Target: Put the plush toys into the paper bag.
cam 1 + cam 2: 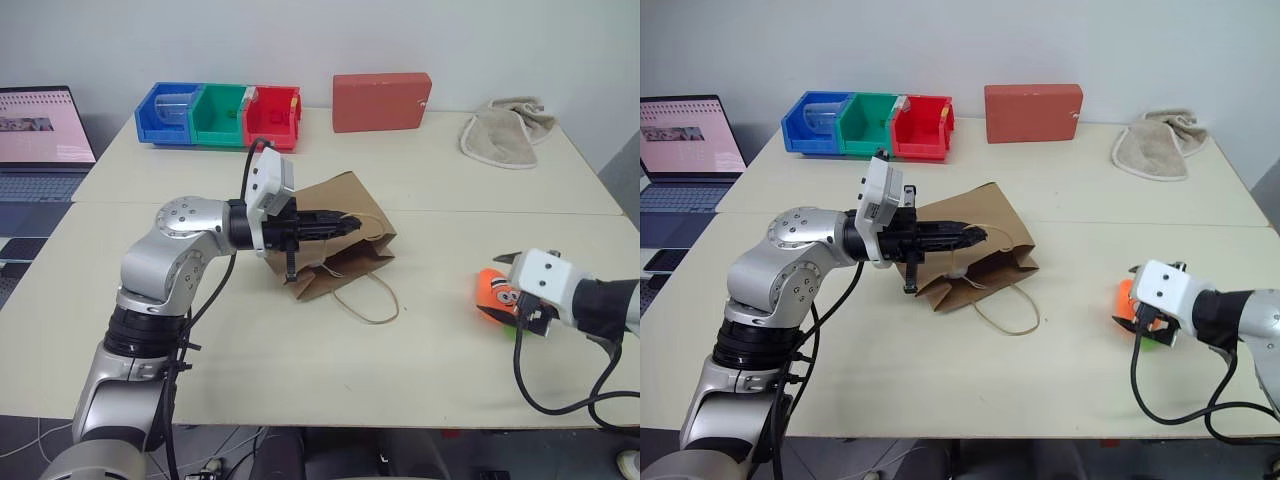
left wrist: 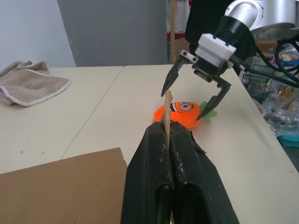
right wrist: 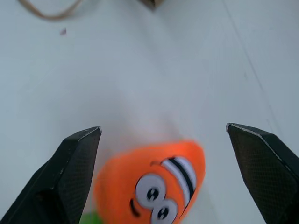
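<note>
The left arm is bent at the elbow and reaches across the table point(image 1: 300, 400), its forearm level and pointing toward the robot's right. The left gripper point(image 1: 347, 224) has its black fingers pressed together on one of the paper bag's thin loop handles, a strip of brown paper standing up between the fingers point(image 2: 187, 154) in the left wrist view. The bag lies on its side beneath and around that gripper, its mouth held by the pinched handle, and one thin loop handle point(image 1: 368, 303) trails onto the table on the side nearer the robot. What is inside the bag I cannot tell.

The right arm comes in low from the robot's right side, the wrist angled downward. The right gripper point(image 3: 163, 172) has its fingers spread wide apart, one on each side of the orange carrot toy point(image 3: 154, 184), which lies on the table between them and just under the tips; whether they touch it I cannot tell. A bit of green leaf point(image 2: 211, 112) shows at the toy's far end from the bag.

Well beyond the left gripper, at the table's far edge, three open bins stand in a row: blue point(image 1: 168, 112), green point(image 1: 222, 116) and red point(image 1: 271, 117). The blue one holds something clear. A red box point(image 1: 381, 101) stands past them, and a beige cloth point(image 1: 505, 131) lies crumpled far beyond the right gripper.
</note>
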### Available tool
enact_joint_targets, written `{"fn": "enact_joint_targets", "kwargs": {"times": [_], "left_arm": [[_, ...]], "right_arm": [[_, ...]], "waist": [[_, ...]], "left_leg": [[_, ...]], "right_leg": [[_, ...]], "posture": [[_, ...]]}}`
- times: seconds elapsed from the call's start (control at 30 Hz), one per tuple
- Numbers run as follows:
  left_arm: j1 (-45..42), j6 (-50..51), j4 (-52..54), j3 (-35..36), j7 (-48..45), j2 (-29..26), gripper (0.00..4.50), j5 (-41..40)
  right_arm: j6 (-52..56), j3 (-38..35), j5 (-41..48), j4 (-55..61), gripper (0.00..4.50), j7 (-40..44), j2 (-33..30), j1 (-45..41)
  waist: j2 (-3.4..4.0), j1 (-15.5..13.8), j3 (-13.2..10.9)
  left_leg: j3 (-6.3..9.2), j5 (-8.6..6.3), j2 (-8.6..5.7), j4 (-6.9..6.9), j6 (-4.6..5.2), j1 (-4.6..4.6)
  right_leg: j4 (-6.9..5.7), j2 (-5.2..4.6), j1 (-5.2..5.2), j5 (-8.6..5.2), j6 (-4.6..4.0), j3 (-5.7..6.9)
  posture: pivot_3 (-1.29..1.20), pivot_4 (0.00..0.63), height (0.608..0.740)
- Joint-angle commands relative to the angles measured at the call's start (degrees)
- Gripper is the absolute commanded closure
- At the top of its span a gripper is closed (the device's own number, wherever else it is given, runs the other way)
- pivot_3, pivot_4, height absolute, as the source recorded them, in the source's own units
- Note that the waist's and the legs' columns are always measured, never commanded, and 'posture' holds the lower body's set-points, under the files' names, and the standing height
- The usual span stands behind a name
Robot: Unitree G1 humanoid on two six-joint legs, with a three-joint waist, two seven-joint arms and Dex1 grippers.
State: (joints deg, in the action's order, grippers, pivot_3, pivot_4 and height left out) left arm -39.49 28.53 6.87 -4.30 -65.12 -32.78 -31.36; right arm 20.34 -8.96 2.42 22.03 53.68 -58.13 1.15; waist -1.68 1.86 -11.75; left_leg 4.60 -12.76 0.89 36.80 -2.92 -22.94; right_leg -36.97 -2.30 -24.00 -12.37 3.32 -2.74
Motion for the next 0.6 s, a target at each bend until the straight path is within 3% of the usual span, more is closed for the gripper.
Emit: {"fn": "enact_joint_targets", "kwargs": {"times": [0.03,0.1,0.2,0.5,0.57,0.6], "left_arm": [[0.3,-0.6,2.5,1.8,0.9,-0.6,4.5,-0.3],[0.8,-0.4,3.1,2.1,1.3,-1.0,4.5,-0.6],[1.4,-0.1,4.0,2.4,1.8,-1.5,4.5,-0.7],[1.8,0.0,4.2,3.3,2.4,-2.7,4.5,-0.9],[1.6,0.2,4.0,3.6,2.5,-2.8,4.5,-1.2],[1.3,0.3,3.9,3.7,2.6,-2.7,4.5,-1.4]], "right_arm": [[-4.9,-0.9,-3.2,-3.2,0.02,-2.0,-0.7,1.2],[-4.9,-0.3,-3.3,-4.7,0.02,-2.5,0.0,0.9],[-5.2,0.8,-3.9,-7.2,0.57,-3.2,0.8,0.2],[-6.6,0.8,-3.6,-9.5,3.84,-2.6,0.4,-0.3],[-6.8,0.5,-2.7,-8.9,4.45,-2.2,0.5,-0.3],[-6.6,0.3,-2.0,-8.0,4.48,-1.7,0.6,-0.8]], "waist": [[0.0,0.0,0.0],[0.0,0.0,0.0],[0.0,0.0,0.0],[0.0,0.0,0.0],[0.0,0.0,0.0],[0.0,0.0,0.0]], "left_leg": [[-0.02,0.0,0.0,0.02,0.0,0.0],[-0.05,0.0,0.0,0.06,0.0,0.0],[-0.04,0.0,0.0,0.09,0.0,0.02],[-0.03,0.0,-0.03,0.12,0.0,0.02],[-0.03,0.0,-0.03,0.12,0.0,0.03],[-0.02,0.0,-0.03,0.12,0.0,0.04]], "right_leg": [[0.0,0.0,0.0,0.0,0.0,-0.03],[0.0,0.0,0.0,0.0,-0.01,-0.07],[-0.01,0.01,0.02,-0.01,-0.01,-0.08],[0.0,0.0,0.07,-0.01,-0.02,-0.12],[0.01,0.0,0.11,-0.01,-0.02,-0.12],[0.02,0.0,0.13,-0.01,-0.02,-0.12]], "posture": [[0.0,0.15,0.74],[0.0,0.15,0.74],[0.0,0.15,0.74],[0.0,0.15,0.74],[0.0,0.15,0.74],[0.0,0.15,0.74]]}}
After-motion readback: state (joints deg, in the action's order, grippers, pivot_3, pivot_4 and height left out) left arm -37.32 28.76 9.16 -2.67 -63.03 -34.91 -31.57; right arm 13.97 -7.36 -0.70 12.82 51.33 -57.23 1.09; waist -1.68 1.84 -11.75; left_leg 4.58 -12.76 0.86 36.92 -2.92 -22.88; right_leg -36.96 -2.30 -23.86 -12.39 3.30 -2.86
